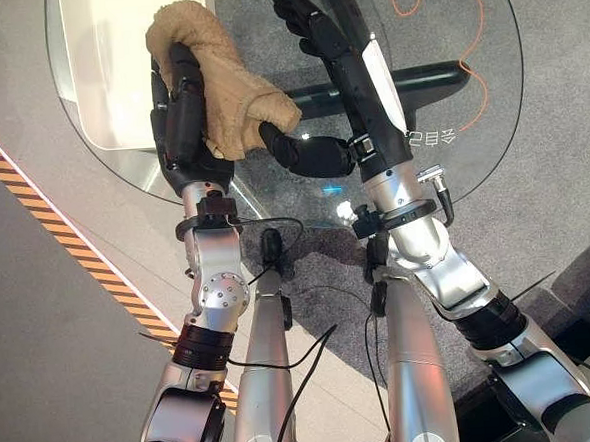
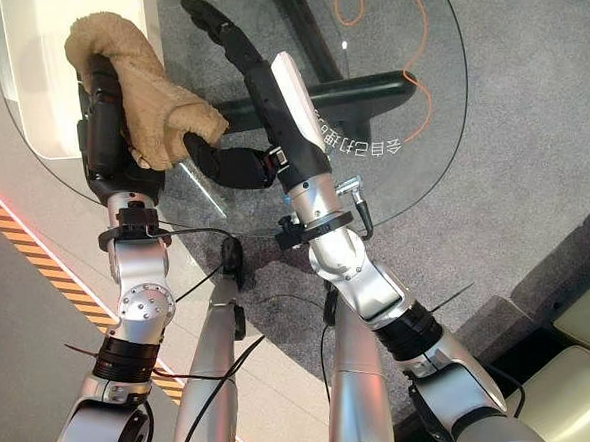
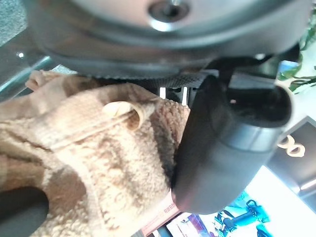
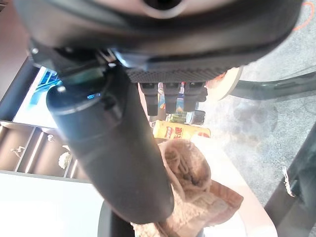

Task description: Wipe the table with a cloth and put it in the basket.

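Tan terry cloth point(image 1: 221, 80) is bunched up in the left hand point(image 1: 181, 118), whose dark fingers curl over it while its loose end droops toward the right hand point(image 1: 314, 39). That right hand is relaxed, fingers stretched out straight over the glass, its thumb reaching across to touch the hanging corner of the cloth. Both hands are over the round clear glass table point(image 1: 489, 119), near its edge closest to the robot; a white rectangular open bin lies just beyond the left hand.

The hold looks lopsided: much of the cloth hangs outside the fingers, so a quick sweep could drag it free or fold it under itself. The right thumb could also snag the dangling end. The bin can be made out as the basket, so the drop-off direction is clear.
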`<state>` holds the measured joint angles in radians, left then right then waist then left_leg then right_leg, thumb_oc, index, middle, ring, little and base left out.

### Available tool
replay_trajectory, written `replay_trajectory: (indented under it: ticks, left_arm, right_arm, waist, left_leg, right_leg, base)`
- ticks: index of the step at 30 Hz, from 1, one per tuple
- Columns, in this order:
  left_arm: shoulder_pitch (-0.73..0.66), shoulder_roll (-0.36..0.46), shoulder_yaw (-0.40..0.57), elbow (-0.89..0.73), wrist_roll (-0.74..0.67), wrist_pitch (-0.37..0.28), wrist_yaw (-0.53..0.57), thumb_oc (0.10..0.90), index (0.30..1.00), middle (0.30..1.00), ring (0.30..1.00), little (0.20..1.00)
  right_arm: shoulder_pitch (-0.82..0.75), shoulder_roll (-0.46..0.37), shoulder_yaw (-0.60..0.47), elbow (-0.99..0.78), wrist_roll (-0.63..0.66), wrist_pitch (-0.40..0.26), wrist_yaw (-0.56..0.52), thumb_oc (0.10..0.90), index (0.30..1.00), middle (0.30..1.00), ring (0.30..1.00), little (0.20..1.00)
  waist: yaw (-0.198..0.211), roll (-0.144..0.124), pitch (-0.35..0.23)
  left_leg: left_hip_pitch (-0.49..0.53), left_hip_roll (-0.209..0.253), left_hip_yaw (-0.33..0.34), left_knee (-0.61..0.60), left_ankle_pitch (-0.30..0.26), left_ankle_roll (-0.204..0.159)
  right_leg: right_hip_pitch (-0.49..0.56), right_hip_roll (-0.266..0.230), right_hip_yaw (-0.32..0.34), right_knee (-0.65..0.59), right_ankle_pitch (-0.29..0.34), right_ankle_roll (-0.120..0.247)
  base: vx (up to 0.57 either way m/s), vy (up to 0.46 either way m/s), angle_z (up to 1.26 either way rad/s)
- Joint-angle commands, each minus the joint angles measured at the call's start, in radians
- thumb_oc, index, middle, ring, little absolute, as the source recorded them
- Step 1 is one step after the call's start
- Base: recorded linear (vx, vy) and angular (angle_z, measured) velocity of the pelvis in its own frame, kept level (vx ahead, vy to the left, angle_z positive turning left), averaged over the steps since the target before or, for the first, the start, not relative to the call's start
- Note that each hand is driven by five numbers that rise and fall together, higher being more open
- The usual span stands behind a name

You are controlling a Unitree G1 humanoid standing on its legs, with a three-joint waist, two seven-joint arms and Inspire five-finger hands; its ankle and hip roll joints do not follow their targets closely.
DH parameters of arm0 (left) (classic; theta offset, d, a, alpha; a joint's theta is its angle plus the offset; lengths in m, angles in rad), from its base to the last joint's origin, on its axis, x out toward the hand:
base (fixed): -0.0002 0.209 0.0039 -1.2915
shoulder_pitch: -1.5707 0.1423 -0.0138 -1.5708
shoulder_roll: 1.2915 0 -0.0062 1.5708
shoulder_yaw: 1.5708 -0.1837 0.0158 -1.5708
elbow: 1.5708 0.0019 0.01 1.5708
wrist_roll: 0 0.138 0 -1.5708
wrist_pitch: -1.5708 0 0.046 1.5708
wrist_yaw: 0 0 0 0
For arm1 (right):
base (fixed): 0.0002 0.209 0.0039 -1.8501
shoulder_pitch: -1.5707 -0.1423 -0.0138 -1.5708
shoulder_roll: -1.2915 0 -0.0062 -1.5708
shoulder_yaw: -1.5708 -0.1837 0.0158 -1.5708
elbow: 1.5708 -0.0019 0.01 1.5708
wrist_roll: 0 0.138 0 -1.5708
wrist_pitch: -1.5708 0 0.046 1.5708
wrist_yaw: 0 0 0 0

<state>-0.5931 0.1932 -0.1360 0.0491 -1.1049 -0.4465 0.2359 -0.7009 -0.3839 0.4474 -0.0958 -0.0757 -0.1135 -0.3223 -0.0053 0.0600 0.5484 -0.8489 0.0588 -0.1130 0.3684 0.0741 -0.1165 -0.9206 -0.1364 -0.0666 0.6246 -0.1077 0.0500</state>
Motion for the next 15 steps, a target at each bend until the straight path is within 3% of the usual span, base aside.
replay_trajectory:
  ticks: [1, 15]
  left_arm:
    - [-0.153, 0.033, 0.066, -0.114, 0.128, -0.127, -0.023, 0.1, 0.3, 0.3, 0.3, 0.2]
    - [-0.162, 0.059, 0.109, -0.061, 0.179, -0.174, 0.037, 0.1, 0.3, 0.3, 0.3, 0.2]
  right_arm:
    - [-0.116, 0.062, -0.053, -0.163, -0.017, -0.102, -0.055, 0.8, 0.9, 0.9, 0.9, 0.9]
    - [-0.066, 0.03, -0.155, -0.099, -0.049, -0.157, -0.225, 0.8, 0.9, 0.9, 0.9, 0.9]
  waist:
    - [0.013, -0.021, -0.028]
    - [-0.005, -0.019, -0.028]
  left_leg:
    - [0.032, -0.108, 0.104, 0.021, -0.065, 0.103]
    - [0.036, -0.101, 0.112, 0.02, -0.074, 0.102]
  right_leg:
    - [0.067, 0.109, -0.017, -0.133, 0.034, -0.015]
    - [0.066, 0.107, -0.009, -0.132, 0.031, -0.011]
  base:
    - [0.0, 0.0, 0.0]
    - [0.0, 0.0, 0.0]
